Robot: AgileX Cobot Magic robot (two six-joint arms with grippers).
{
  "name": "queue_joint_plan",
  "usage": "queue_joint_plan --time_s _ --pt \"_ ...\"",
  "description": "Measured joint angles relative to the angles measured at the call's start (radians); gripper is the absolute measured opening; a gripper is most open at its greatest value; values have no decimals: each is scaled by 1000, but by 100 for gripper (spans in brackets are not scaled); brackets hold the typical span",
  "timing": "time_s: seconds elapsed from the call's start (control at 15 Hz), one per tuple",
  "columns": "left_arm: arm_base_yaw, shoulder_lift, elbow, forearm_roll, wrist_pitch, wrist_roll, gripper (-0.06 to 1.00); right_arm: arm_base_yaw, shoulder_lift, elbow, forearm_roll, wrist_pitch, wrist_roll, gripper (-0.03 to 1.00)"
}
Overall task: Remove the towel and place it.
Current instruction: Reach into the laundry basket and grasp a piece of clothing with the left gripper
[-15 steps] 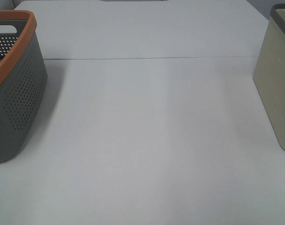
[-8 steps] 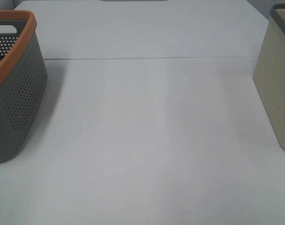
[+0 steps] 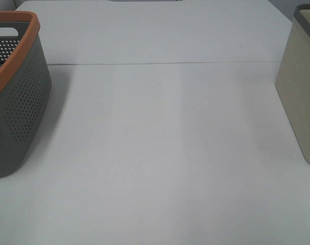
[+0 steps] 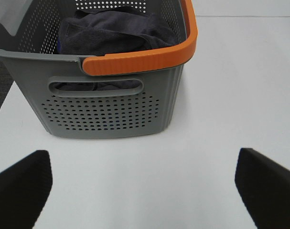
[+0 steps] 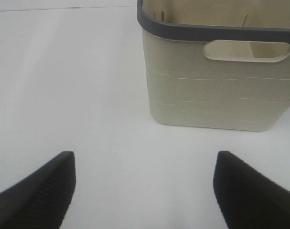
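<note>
A dark grey towel (image 4: 113, 31) lies bunched inside a grey perforated basket with an orange rim (image 4: 111, 102), seen in the left wrist view; the same basket (image 3: 14, 97) stands at the left edge of the high view. My left gripper (image 4: 144, 188) is open and empty, in front of the basket's handle side, apart from it. A cream basket with a dark grey rim (image 5: 221, 81) stands before my right gripper (image 5: 144, 191), which is open and empty. This cream basket (image 3: 300, 81) is at the right edge of the high view. Neither gripper shows in the high view.
The white table (image 3: 165, 143) stretches between the two baskets, with a thin seam (image 3: 165, 64) running across its far part. The table's left edge and dark floor (image 4: 0, 86) show beside the grey basket.
</note>
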Motion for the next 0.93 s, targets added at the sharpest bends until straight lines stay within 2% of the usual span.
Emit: queue_joint_plan --time_s 0.93 --pt "0 0 0 1 0 0 98 0 0 0 0 0 0 71"
